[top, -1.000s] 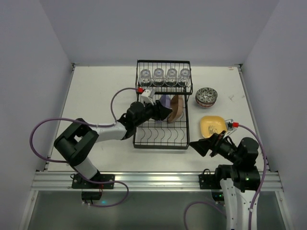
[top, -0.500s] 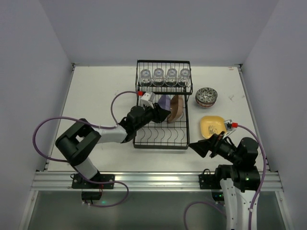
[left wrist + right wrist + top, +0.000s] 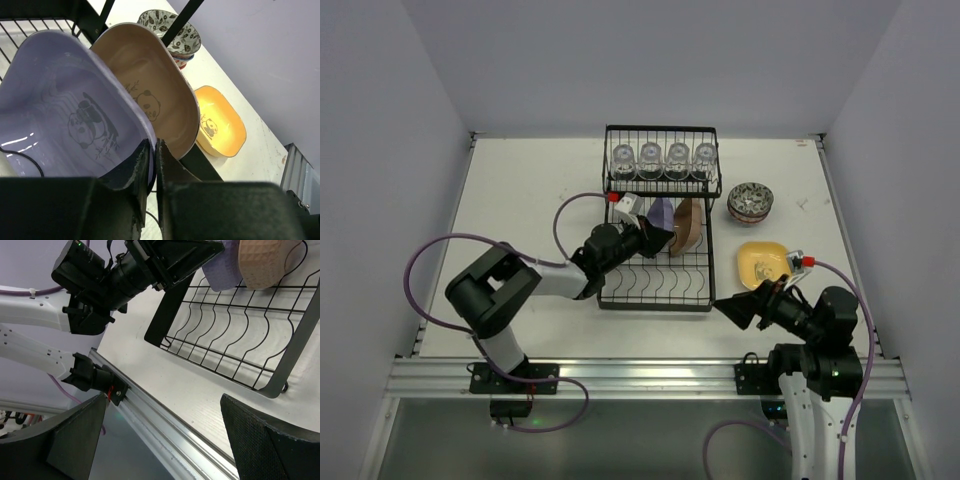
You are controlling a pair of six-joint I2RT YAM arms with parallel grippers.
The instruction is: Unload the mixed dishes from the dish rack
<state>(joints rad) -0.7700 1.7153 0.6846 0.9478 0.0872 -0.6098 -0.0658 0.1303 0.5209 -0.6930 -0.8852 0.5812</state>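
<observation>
The black wire dish rack (image 3: 655, 285) stands mid-table. Several clear glasses (image 3: 664, 158) sit on its upper shelf. A purple plate (image 3: 663, 212) and a brown plate (image 3: 686, 225) stand on edge in the lower slots. My left gripper (image 3: 658, 234) is shut on the purple plate's near rim (image 3: 75, 115), with the brown plate (image 3: 150, 95) just behind it. The yellow plate (image 3: 763, 262) lies on the table right of the rack, and patterned bowls (image 3: 750, 202) are stacked beyond it. My right gripper (image 3: 732, 308) is open and empty near the rack's front right corner.
The right wrist view shows the rack's curved prongs (image 3: 235, 335), the left arm (image 3: 100, 280) and the table's metal front rail (image 3: 165, 425). White walls close in the table on three sides. Purple cables loop off both arms.
My left arm's elbow has shifted a little right and forward while its gripper stays at the purple plate. The right arm has barely moved.
</observation>
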